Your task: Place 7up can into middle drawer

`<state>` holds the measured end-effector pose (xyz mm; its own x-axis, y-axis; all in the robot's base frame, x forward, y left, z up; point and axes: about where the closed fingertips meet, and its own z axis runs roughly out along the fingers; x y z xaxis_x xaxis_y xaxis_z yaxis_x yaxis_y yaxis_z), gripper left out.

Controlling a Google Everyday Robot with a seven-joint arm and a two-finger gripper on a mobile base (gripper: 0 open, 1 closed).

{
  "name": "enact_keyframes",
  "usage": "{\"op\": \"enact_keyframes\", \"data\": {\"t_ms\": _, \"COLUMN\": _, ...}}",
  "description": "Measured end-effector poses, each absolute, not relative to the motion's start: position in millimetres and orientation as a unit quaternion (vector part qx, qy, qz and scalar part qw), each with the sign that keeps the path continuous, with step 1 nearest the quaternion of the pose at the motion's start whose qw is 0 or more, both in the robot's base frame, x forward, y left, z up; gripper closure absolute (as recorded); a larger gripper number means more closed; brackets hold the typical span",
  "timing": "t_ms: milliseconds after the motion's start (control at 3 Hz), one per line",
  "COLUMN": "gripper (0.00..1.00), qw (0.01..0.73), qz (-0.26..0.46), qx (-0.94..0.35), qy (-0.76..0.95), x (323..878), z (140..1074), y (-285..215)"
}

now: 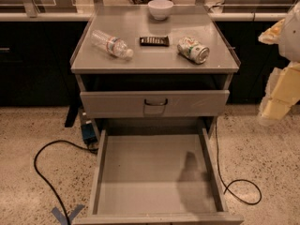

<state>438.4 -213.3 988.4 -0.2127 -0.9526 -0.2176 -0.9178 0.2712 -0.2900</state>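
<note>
Warm, dim light from above. The hand [275,108], at the right edge, shows washed-out yellow; a dark shadow falls on the middle drawer [140,172] floor.

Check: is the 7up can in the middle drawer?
No: the 7up can lies on the cabinet top, the gripper off at the right edge.

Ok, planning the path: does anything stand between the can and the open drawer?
Nothing visible does. The can lies at the right of the cabinet top; the open drawer juts out below, past the shut drawer front. The gripper hangs at far right.
</note>
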Motion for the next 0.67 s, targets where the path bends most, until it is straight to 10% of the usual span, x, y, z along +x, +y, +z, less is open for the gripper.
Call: {"op": "enact_keyframes", "data": {"t_ms": 667, "gripper": 0.00, "qw": 0.197, "qz": -0.069, "qx": -0.607, "qy": 0.767, "x": 459.6, "z": 998.8, "y": -209.8}}
